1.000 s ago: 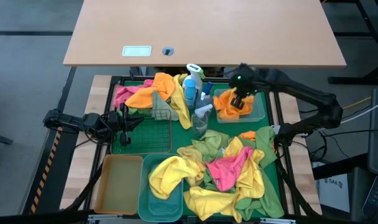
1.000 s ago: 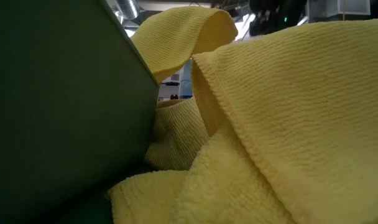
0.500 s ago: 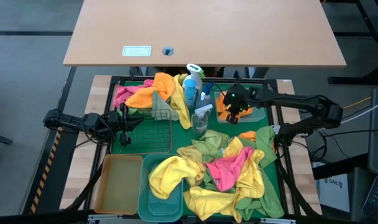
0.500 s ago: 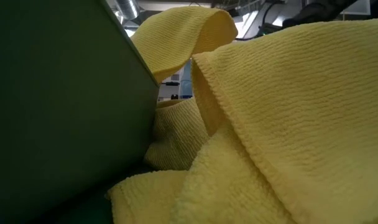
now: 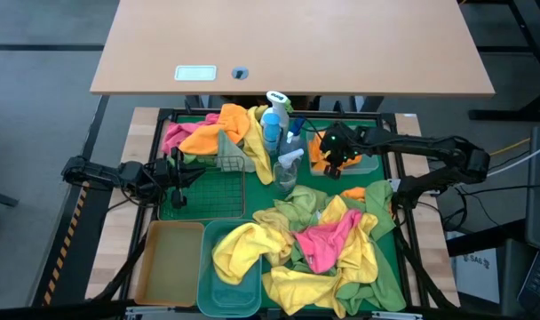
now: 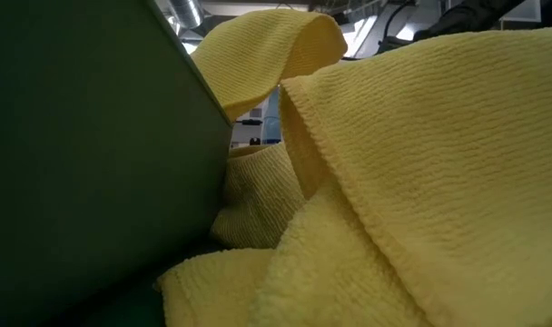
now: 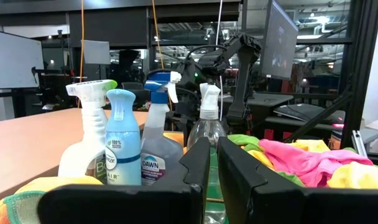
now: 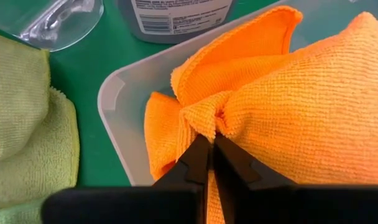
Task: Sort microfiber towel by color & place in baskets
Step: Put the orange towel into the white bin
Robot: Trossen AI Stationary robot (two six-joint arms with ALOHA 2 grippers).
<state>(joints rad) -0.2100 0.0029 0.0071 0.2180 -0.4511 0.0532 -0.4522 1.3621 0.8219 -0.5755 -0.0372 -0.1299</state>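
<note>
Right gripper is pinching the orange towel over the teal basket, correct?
Not quite. The right gripper is pinching the orange towel, but over the clear basket, not the teal one. The right wrist view shows the see-through rim under the towel; the high view agrees.

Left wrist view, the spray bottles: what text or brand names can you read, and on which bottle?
"DAWN": label of the grey spray bottle with the blue trigger.
"100%" and what looks like "febreze": label of the light blue bottle; its smaller print is too small to read.
White spray bottle: a large "B" shows at its lower edge, the rest is hidden.
Clear spray bottle: no text visible.
</note>
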